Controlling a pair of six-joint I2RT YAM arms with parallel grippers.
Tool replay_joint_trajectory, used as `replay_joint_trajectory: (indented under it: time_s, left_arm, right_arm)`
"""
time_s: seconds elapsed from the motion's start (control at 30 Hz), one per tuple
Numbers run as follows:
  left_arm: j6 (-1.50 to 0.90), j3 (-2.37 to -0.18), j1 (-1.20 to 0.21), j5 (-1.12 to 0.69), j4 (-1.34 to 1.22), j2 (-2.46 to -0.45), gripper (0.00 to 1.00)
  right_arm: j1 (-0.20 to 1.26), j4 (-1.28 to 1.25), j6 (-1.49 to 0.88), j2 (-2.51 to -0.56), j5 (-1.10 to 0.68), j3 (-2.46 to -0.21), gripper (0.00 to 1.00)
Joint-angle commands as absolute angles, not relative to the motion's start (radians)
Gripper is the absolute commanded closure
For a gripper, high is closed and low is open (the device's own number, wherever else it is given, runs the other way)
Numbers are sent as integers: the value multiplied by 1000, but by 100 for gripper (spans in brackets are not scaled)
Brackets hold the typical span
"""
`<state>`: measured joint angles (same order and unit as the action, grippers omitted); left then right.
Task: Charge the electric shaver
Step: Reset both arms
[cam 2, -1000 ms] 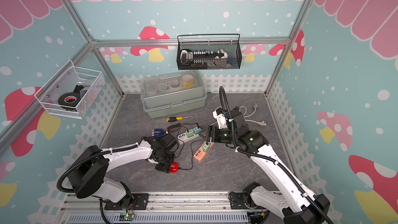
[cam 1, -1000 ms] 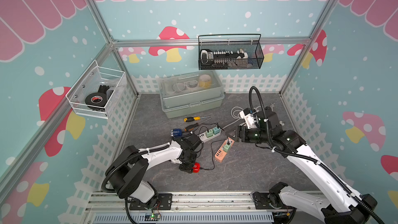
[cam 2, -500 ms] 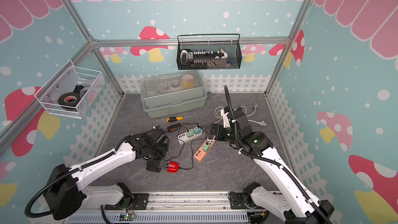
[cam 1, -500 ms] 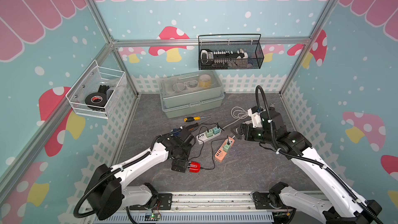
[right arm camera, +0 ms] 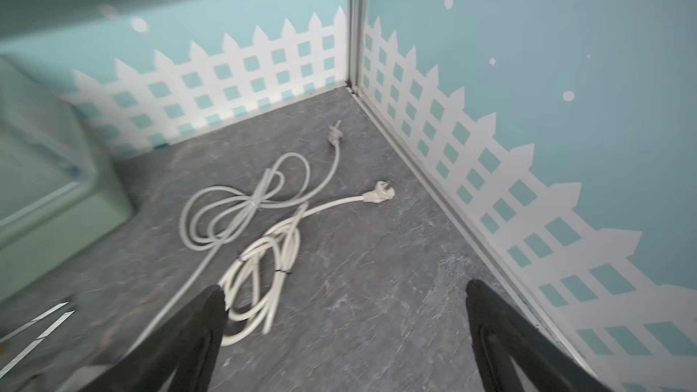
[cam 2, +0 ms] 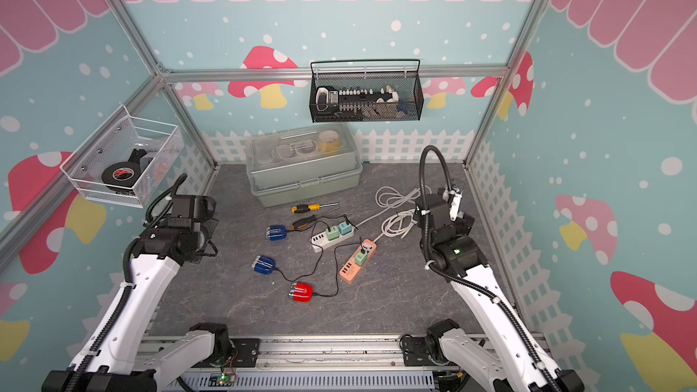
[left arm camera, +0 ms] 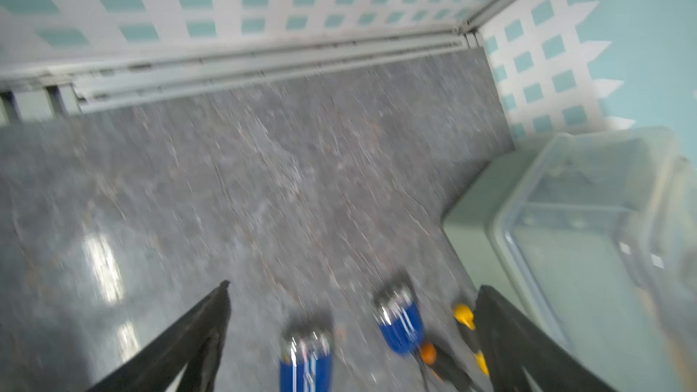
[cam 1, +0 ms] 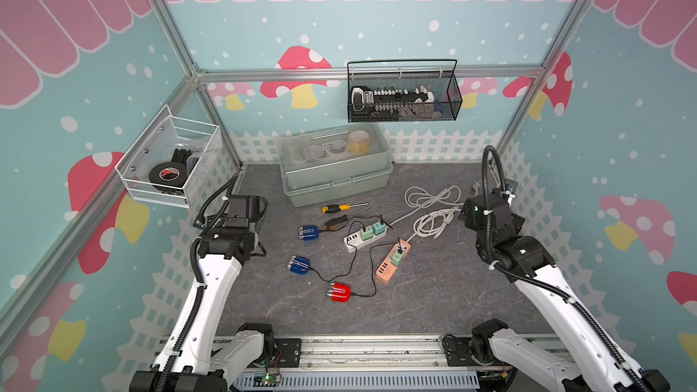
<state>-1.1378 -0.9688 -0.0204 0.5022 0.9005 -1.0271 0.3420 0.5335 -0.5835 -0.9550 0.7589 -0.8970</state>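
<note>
Wrist views are showing left gripper (left arm camera: 354,286) and right gripper (right arm camera: 343,285) gaping empty, seemingly because red shaver (cam 1: 339,292) is lying cabled lower-centre.

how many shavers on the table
3. The far blue shaver lies beside a screwdriver, the near blue shaver closer to the front, the red shaver nearest the front. The box could hide more.

I see the surface (cam 1: 433,296) as grey stone-look, slightly glossy; the red shaver (cam 1: 339,292) is shiny plastic, the black basket (cam 1: 450,101) metal mesh, the box (cam 1: 339,182) translucent plastic.
</note>
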Motion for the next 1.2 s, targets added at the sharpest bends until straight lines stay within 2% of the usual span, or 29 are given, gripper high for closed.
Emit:
replay_joint_trajectory:
  time_s: [0.0, 0.1, 0.23, 0.37, 0.47, 0.53, 0.67, 0.73, 0.83, 0.9, 0.97, 1.0, 1.07, 1.13, 1.17]
  left_arm:
    - [-901, -802, -15, 710, 647, -1020, 1]
    - [-657, -707, -15, 736, 365, -1076, 1]
    - [-397, -636, -15, 679, 64, -1204, 1]
    - [-336, -547, -14, 610, -198, -1293, 1]
    - [-231, -544, -15, 537, -368, -1376, 1]
    - [-175, -548, -15, 483, -468, -1433, 1]
    - [-165, -573, -19, 427, -492, -1495, 1]
    - [-120, -507, -55, 433, -621, -1491, 1]
    - [-75, -376, -89, 438, -863, -1474, 1]
    - [-72, -354, -93, 416, -904, -1485, 1]
    - [-40, -344, -95, 413, -1044, -1566, 1]
    - [-68, -381, -94, 405, -880, -1525, 1]
    - [-75, -372, -57, 368, -951, -1555, 1]
    - [-102, -389, -52, 356, -853, -1518, 1]
    - [-84, -374, -52, 364, -935, -1546, 1]
  right_arm:
    - [292, 247, -469, -969, 795, -682, 1]
    - [284, -15, -406, -1022, 783, -503, 1]
    - [250, -198, -243, -1131, 727, -510, 1]
    - [204, -359, -179, -1291, 674, -506, 1]
    - [169, -590, -115, -1380, 609, -443, 1]
    - [149, -640, -53, -1417, 545, -457, 1]
    - [83, -805, -72, -1487, 453, -411, 1]
    - [72, -814, -72, -1479, 400, -397, 1]
    - [69, -1124, -43, -1538, 374, -270, 1]
    - [70, -1066, -60, -1499, 373, -262, 1]
    - [72, -1125, -43, -1535, 389, -267, 1]
    - [74, -1075, -54, -1526, 403, -281, 1]
    - [72, -978, -67, -1522, 413, -328, 1]
    - [72, -969, -67, -1524, 415, -334, 1]
    - [72, -945, -71, -1515, 415, -340, 1]
